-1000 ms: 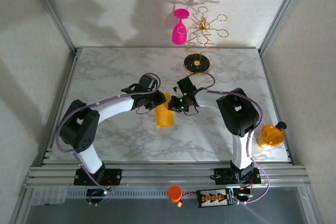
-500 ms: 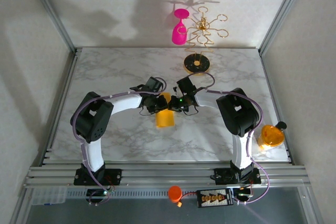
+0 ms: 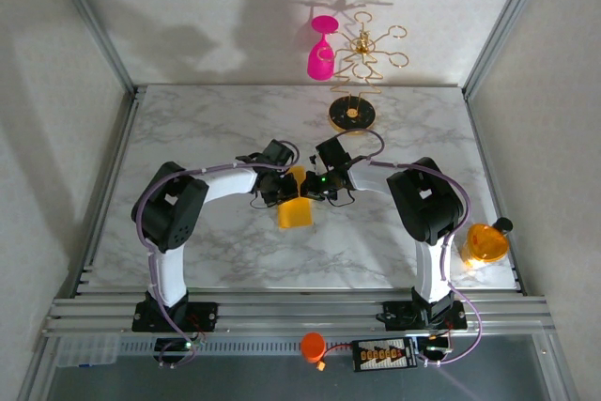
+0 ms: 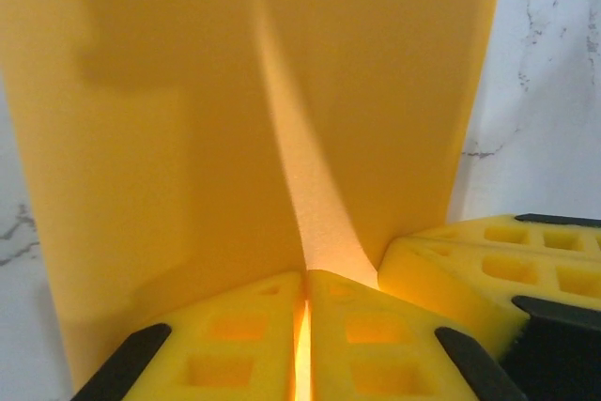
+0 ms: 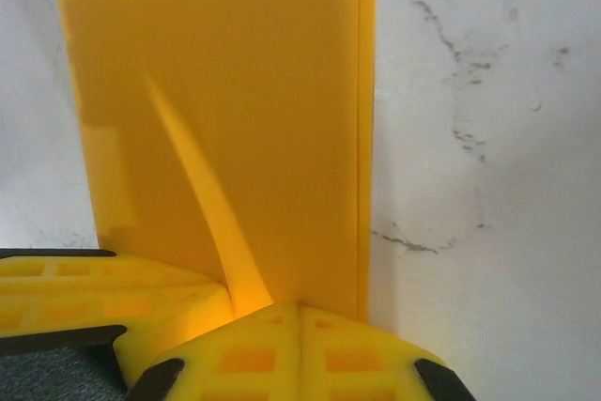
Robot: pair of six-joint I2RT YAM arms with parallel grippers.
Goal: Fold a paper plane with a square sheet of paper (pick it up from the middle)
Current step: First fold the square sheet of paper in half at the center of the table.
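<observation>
**Overhead view.** I see my left claw (image 3: pixel 282 186) and right claw (image 3: pixel 315 185) meeting mid-table (image 3: pixel 188 138) over the sheet of paper (image 3: pixel 295 213), which juts out from them toward the arm bases. A pink glass (image 3: pixel 321 49) hangs on a gold stand (image 3: pixel 362 63) at the back.

**Wrist views.** The left claw (image 4: pixel 305 293) is pinched closed on the sheet of paper (image 4: pixel 169 119), and a strip of light runs up from the pinch. The right claw (image 5: pixel 300 316) is likewise clamped on the paper, just beside the left. A doubled edge (image 5: pixel 364 138) shows along one side.

arms (image 3: pixel 211 185): white links, black joints | cables (image 3: pixel 141 208): purple | hand pads (image 4: pixel 235 345): yellow foam (square-pocketed)
</observation>
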